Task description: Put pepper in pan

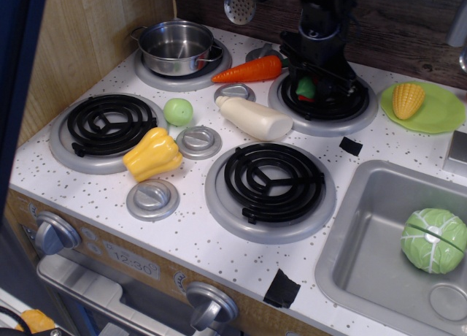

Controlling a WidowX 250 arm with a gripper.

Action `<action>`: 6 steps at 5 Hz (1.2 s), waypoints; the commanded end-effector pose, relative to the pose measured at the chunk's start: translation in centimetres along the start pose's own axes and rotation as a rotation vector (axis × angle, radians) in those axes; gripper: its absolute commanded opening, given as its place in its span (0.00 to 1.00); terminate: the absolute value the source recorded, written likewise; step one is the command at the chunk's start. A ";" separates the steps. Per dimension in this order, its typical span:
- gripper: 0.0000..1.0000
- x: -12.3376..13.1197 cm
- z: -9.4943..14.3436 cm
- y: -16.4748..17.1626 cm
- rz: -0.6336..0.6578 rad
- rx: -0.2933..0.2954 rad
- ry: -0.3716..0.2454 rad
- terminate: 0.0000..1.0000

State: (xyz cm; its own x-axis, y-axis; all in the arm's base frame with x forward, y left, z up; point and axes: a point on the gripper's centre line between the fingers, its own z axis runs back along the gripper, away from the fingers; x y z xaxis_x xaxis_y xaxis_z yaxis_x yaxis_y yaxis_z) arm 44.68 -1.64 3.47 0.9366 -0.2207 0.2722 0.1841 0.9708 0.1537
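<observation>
Most of the job is waiting: gripper [315, 88] is covering the pepper [306, 90] at upper right, jaws hidden, pan [176, 47] sitting empty upper left.

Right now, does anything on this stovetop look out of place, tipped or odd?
Slightly. A white bottle lies on its side between the burners, and a cabbage sits in the sink. The hand is down over the pepper on the back right burner, hiding most of it. Nothing looks spilled or damaged.

Pepper [306, 90] (mostly hidden) lies on back-right burner; steel pan [177, 47] sits back-left.
</observation>
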 end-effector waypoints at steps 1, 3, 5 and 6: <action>0.00 0.3 5.9 4.4 0.155 0.122 0.039 0.00; 0.00 -2.5 9.7 10.7 0.290 0.382 0.102 0.00; 0.00 -5.9 10.0 13.0 0.319 0.359 0.103 0.00; 0.00 -7.2 8.5 11.9 0.358 0.372 0.072 0.00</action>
State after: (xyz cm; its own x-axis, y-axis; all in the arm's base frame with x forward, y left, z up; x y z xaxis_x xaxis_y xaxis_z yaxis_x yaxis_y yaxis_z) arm 37.17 10.67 9.39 0.9629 0.1305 0.2363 -0.2207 0.8848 0.4103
